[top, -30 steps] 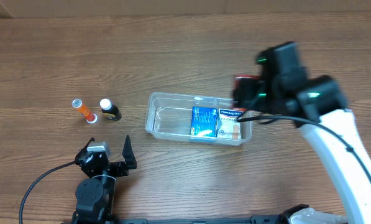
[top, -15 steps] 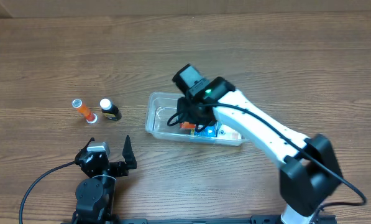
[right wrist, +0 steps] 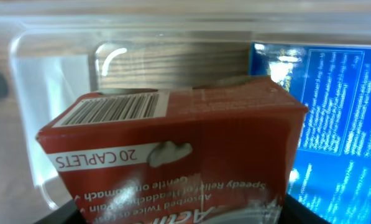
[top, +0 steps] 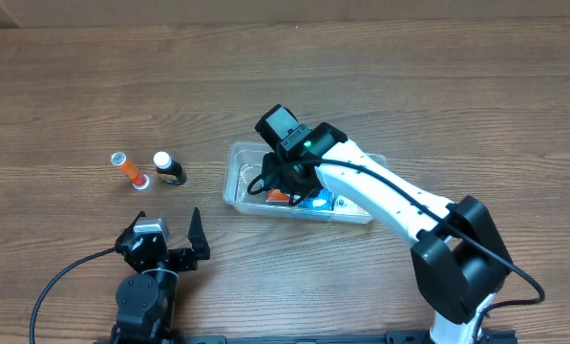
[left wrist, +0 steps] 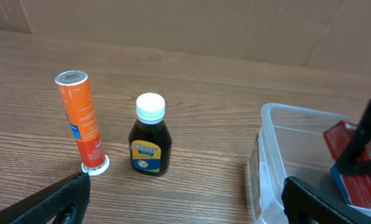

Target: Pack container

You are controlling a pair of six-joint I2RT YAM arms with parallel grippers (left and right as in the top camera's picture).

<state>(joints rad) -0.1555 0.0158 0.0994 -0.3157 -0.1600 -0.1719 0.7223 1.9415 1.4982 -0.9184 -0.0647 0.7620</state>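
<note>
- Container [top: 239, 182], of clear plastic, lies on the wooden surface [top: 437, 76] near the middle, its long side running left to right.
- Right pincer [top: 283, 193] reaches down into the container's left half and pinches a red box [right wrist: 173, 155] printed "20 CAPLETS". Whether the box touches the container floor cannot be told.
- Blue box [top: 315, 201] lies inside the container, just beside the red box on its right.
- Left pincer [top: 162, 237] sits near the front edge of the surface, fingers spread wide and holding nothing.
- Orange tube [left wrist: 79, 121] and dark bottle [left wrist: 150, 137] with a white cap stand upright left of the container, near each other but not touching.
</note>
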